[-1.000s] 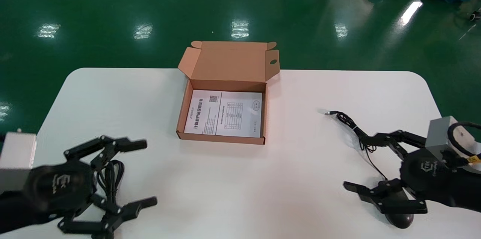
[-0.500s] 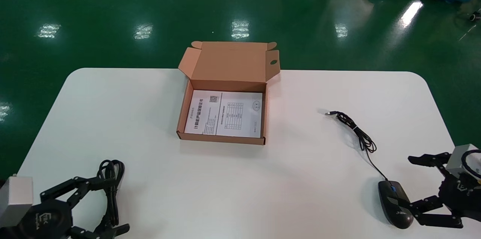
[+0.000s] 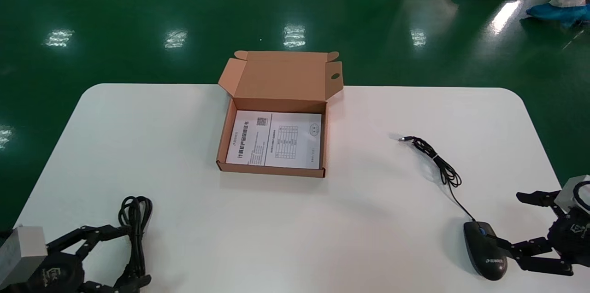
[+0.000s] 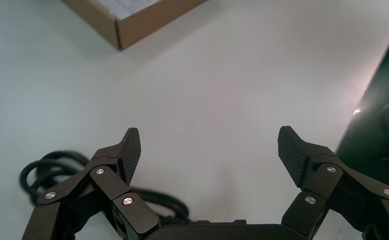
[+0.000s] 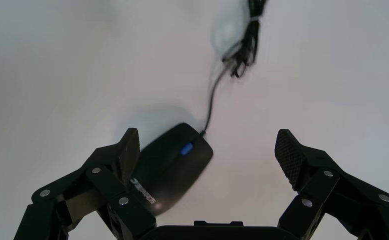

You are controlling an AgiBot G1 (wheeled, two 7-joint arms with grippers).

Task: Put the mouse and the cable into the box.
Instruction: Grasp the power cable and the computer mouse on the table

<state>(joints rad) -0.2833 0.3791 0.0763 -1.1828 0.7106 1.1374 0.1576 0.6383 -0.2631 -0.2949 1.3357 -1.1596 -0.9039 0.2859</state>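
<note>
Mouse (image 3: 484,250) and coiled cable (image 3: 135,233) lie outside the cardboard box (image 3: 224,138), nothing packed yet; your left gripper (image 3: 132,256) by the cable and right gripper (image 3: 512,220) by the mouse gape empty.

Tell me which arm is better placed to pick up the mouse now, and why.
Right. The right gripper is open right beside the mouse, hovering above it. The left gripper is across the table, open at the coiled cable.

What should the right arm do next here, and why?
Probably shift the right gripper sideways so its open fingers straddle the mouse, which lies beside one finger, ungrasped. The cardboard box stands open; the left gripper hangs open by the coiled cable.
</note>
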